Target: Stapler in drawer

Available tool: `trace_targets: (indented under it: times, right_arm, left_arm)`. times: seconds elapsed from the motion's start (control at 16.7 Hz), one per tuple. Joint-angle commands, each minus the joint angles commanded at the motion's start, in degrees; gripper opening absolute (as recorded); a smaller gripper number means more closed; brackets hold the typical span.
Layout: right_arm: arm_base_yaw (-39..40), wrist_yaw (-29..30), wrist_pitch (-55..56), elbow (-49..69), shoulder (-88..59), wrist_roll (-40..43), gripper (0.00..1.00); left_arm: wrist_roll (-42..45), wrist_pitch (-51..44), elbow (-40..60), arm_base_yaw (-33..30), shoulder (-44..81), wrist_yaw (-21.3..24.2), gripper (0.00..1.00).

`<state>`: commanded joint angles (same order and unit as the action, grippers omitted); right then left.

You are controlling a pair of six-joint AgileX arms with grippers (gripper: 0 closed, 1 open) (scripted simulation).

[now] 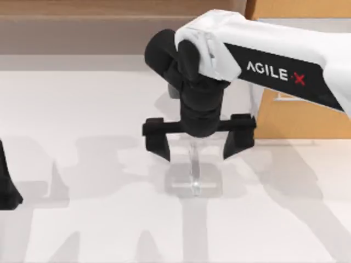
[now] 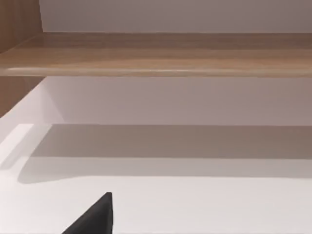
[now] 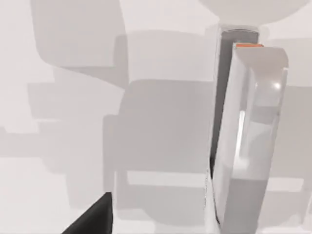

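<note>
The stapler (image 1: pixel 194 169) is a narrow pale block lying on the white table near the middle. My right gripper (image 1: pixel 196 155) hangs just above it, open, with one black finger on each side and nothing held. In the right wrist view the stapler (image 3: pixel 248 141) is close up, long and pale grey with a small orange mark at one end, and one dark fingertip (image 3: pixel 95 218) stands apart from it. The drawer (image 1: pixel 307 118) shows its orange-tan wood front at the right, partly hidden by the right arm. My left gripper (image 1: pixel 6 186) is parked at the table's left edge.
A long brown wooden shelf (image 1: pixel 82 27) runs along the back of the table and also crosses the left wrist view as the shelf (image 2: pixel 156 53). White tabletop (image 1: pixel 82 230) stretches to the front and left of the stapler.
</note>
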<state>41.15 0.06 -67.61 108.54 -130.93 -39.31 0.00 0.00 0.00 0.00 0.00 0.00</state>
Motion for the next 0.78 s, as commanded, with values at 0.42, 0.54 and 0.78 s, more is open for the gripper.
trace_targets:
  times: [0.42, 0.54, 0.78]
  right_arm:
    - [0.23, 0.02, 8.56, -5.91, -2.5, -0.27, 1.0]
    - [0.23, 0.02, 8.56, -5.91, -2.5, -0.27, 1.0]
    - [0.23, 0.02, 8.56, -5.91, -2.5, -0.27, 0.7]
  left_arm:
    - [0.0, 0.0, 0.0, 0.0, 0.0, 0.0, 1.0]
    - [0.0, 0.0, 0.0, 0.0, 0.0, 0.0, 1.0]
    - [0.0, 0.0, 0.0, 0.0, 0.0, 0.0, 1.0]
